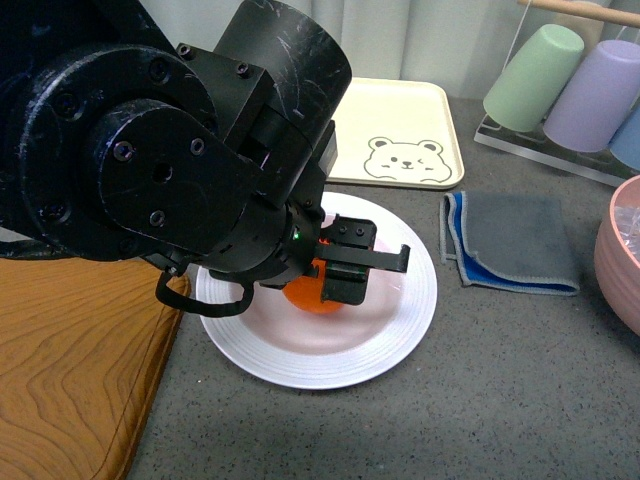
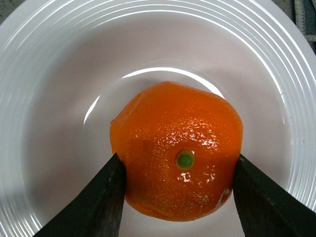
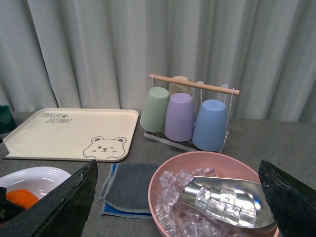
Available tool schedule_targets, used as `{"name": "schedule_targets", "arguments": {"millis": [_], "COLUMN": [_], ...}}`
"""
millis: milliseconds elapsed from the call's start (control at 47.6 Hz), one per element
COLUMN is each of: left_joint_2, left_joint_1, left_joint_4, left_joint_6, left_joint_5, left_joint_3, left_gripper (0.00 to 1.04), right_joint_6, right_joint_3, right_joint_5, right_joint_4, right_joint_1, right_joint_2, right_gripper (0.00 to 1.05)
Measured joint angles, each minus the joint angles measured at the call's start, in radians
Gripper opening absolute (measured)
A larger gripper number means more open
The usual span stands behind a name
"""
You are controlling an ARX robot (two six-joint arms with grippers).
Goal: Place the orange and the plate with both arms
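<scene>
A large round white ridged plate (image 1: 400, 335) fills the centre of the front view. The left gripper (image 2: 179, 158) is clamped on the glossy round orange mandarin (image 2: 177, 148) - resting in the plate's well. The right gripper (image 3: 177, 168) - fingers wide apart.

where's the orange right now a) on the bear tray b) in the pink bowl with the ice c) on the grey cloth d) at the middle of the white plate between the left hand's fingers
d: the left wrist view shows the orange at the middle of the plate, with the left hand closed against its two sides.
</scene>
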Motion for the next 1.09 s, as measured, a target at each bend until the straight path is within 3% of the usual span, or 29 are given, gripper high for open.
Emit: {"name": "schedule_targets", "arguments": {"millis": [63,378,588,693,714,735,776,860,944,1091], "left_joint_2": [0.001,-0.006,-0.129,-0.194,-0.194,-0.186,-0.178,-0.185,-0.243,-0.409], "left_joint_1": [-0.003,-0.005,0.036,0.059,0.060,0.063,0.074,0.107,0.150,0.222], "left_joint_4": [-0.002,-0.021,0.017,0.066,0.113,0.274,0.504,0.846,1.063,1.154], "left_joint_6": [0.000,0.010,0.008,0.010,0.026,0.062,0.117,0.190,0.219,0.243], "left_joint_5": [-0.002,-0.039,-0.058,-0.115,-0.153,-0.241,-0.326,-0.357,-0.336,-0.272], "left_joint_3": [0.003,0.005,-0.046,-0.084,-0.101,-0.150,-0.228,-0.387,-0.506,-0.643], "left_gripper": [0.57,1.00,0.98,0.98,0.97,0.92,0.84,0.72,0.59,0.36], "right_joint_6": [0.000,0.000,0.000,0.000,0.000,0.000,0.000,0.000,0.000,0.000], "right_joint_3": [0.000,0.000,0.000,0.000,0.000,0.000,0.000,0.000,0.000,0.000], "right_joint_5": [0.000,0.000,0.000,0.000,0.000,0.000,0.000,0.000,0.001,0.000], "right_joint_4": [0.000,0.000,0.000,0.000,0.000,0.000,0.000,0.000,0.000,0.000], "right_joint_1": [0.000,0.000,0.000,0.000,0.000,0.000,0.000,0.000,0.000,0.000], "right_joint_2": [0.000,0.000,0.000,0.000,0.000,0.000,0.000,0.000,0.000,0.000], "right_gripper": [0.95,0.95,0.95,0.95,0.95,0.95,0.95,0.95,0.95,0.95]}}
